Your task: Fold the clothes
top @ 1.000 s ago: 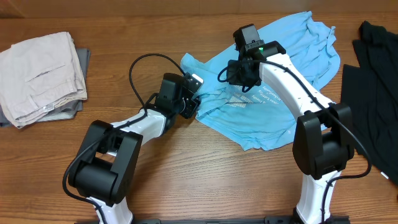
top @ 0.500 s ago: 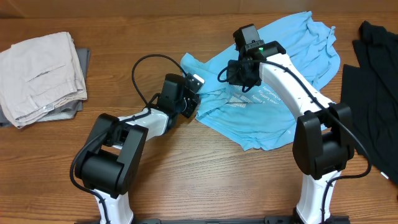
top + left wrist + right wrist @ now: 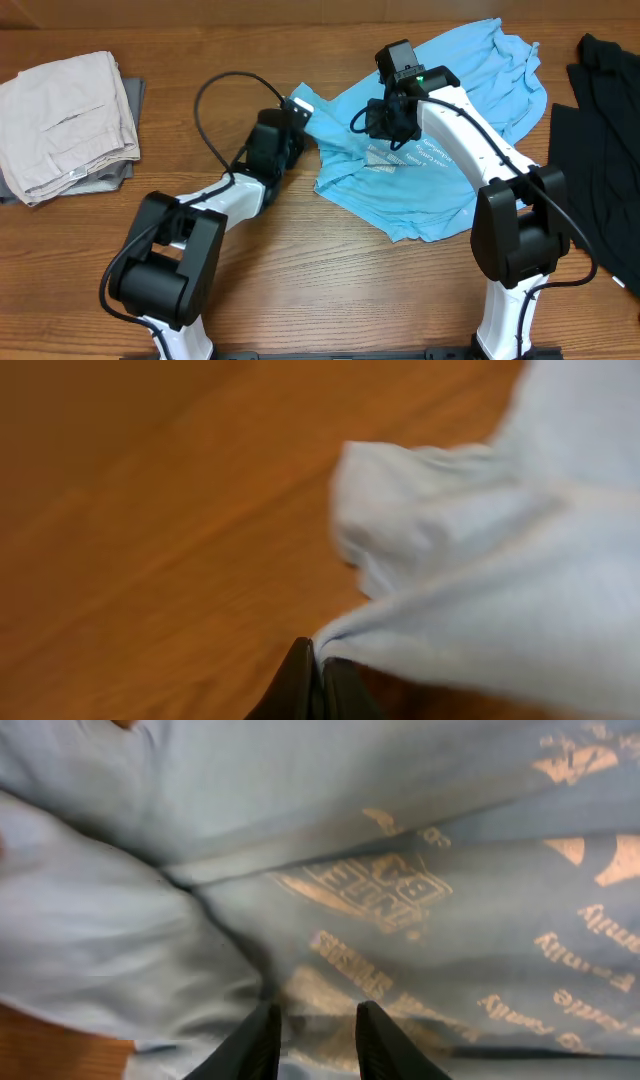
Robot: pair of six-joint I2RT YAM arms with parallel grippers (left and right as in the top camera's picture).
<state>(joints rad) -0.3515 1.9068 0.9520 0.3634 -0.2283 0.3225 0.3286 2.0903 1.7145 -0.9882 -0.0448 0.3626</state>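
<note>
Wooden counter [image 3: 330, 290] carries the whole scene: folded trousers [image 3: 65, 120] at the far left, black cloth [image 3: 605, 120] at the far right, and the light blue shirt [image 3: 480, 60] crumpled right of centre, spreading up toward the far edge.

The shirt looks thin, light and quite limp. It wrinkles and drapes wherever it is pulled, so it will not hold a shape by itself and will drag along rather than slide cleanly. Hems, sleeve ends and corners are the sensible places to take it, with one point held down while another is drawn out.

The left pincer [image 3: 318, 680] is pressed together on a thin edge of the shirt by its left corner, with a loose flap bunched just beyond it. The right pincer [image 3: 318, 1020] stands partly spread over the printed lettering; no fold shows between its fingers, and whether they press the cloth I cannot tell.

Against a second ago, the left arm has swung up and away from the robot's base, and the shirt's left corner has gone with it. The right arm is where it was.
</note>
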